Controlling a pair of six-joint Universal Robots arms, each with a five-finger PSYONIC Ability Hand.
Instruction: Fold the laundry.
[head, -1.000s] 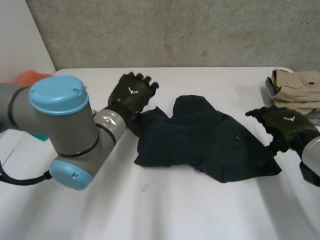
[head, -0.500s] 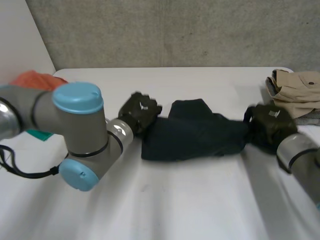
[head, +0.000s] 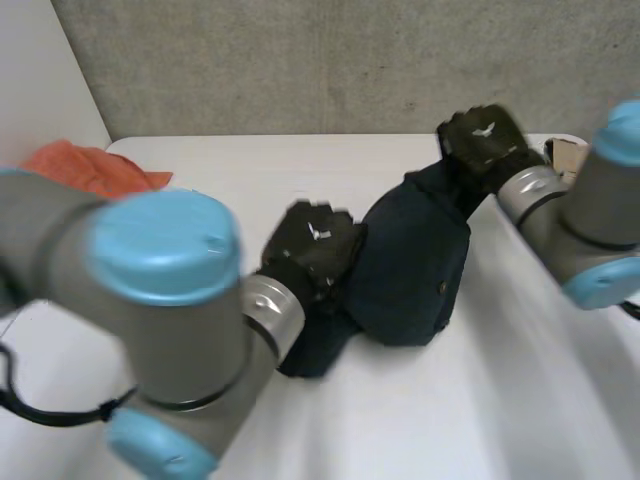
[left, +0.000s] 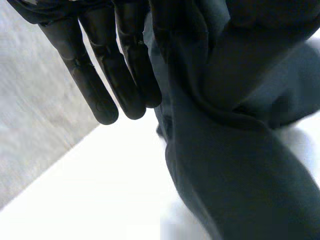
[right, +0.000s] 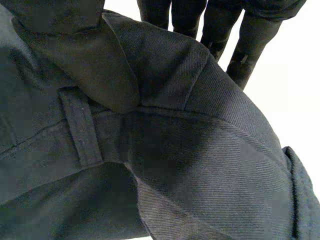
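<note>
1. Both robot hands have moved since a second ago. Back then the dark cloth (head: 415, 255) lay spread out between them. Now it is bunched up and hangs between the two hands. The left hand has come in toward the middle of the table (head: 230, 170). The right hand has gone up toward the far edge.
2. One orange cloth (head: 95, 168) lies at the far left of the table. It is well away from the hands.
3. The left arm (head: 165, 300) is big and near in the head view, with a light-blue cap.
4. The left robot hand (head: 315, 245) holds the near end of the dark cloth. In the left wrist view its fingers (left: 100, 85) are nearly straight. The cloth is squeezed between them and the thumb.
5. There is one dark cloth. It is dark blue, and its low end touches the table beside the left robot hand. A small round button shows near its lower side.
6. The right robot hand (head: 485, 140) holds the far end of the dark cloth, lifted higher than the other end. In the right wrist view its fingers (right: 247, 45) are behind the cloth. The thumb comes over the front and pinches a fold tight.
7. One little bit of tan cloth (head: 560, 152) peeks out just beside the right wrist.
8. There are two robot hands. Each has a small white mark on its back. The mark is too small to read as a word.
</note>
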